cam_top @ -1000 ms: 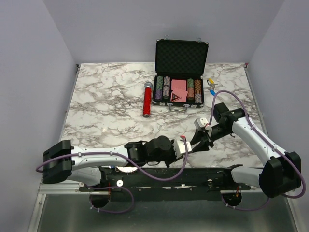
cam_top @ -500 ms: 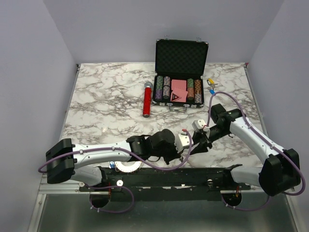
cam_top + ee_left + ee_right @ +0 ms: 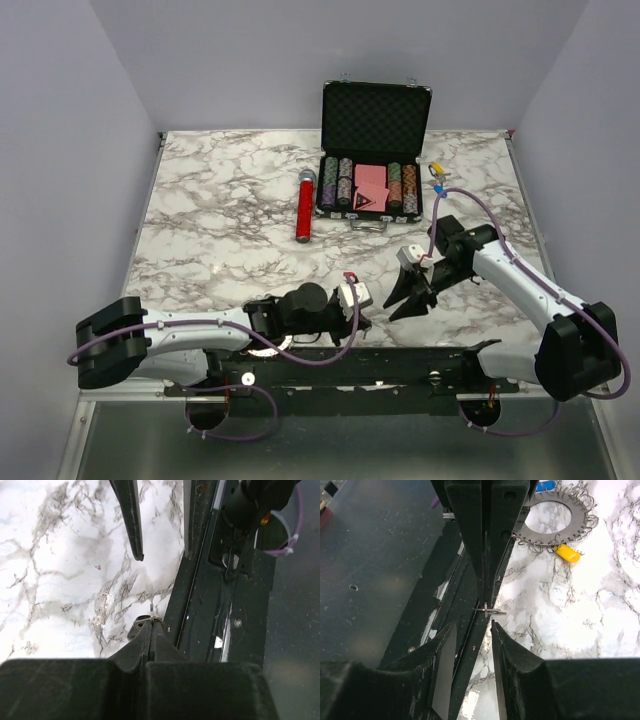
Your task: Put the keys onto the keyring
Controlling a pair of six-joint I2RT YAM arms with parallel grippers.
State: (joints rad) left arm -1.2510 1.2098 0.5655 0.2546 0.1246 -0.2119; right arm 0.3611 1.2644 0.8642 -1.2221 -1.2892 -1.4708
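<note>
Tip to tip at the near edge of the desk [image 3: 220, 200].
The keyring [image 3: 547, 539] lay flat on the desk by the left arm. The left hand [image 3: 151, 622], fully closed, pinched a thin silver piece [image 3: 151, 611]. Facing it, the right hand [image 3: 472, 624] stood half open and empty.

Table [image 3: 220, 200] is recorded as white marble, veined grey-black. Red cylinder [image 3: 304, 212], silver-capped, is noted at 11 o'clock. Black case [image 3: 375, 115] is seen at 12 o'clock; chips [image 3: 345, 183] are striped green, purple and orange; cards [image 3: 370, 178] pink. Keyring [image 3: 547, 539] is grey-silver, with a yellow tag [image 3: 567, 553] at its 5 o'clock and a blue tag [image 3: 545, 486] at 12. Arms [image 3: 520, 280] are white, black-jointed; cables [image 3: 298, 515] purple.
</note>
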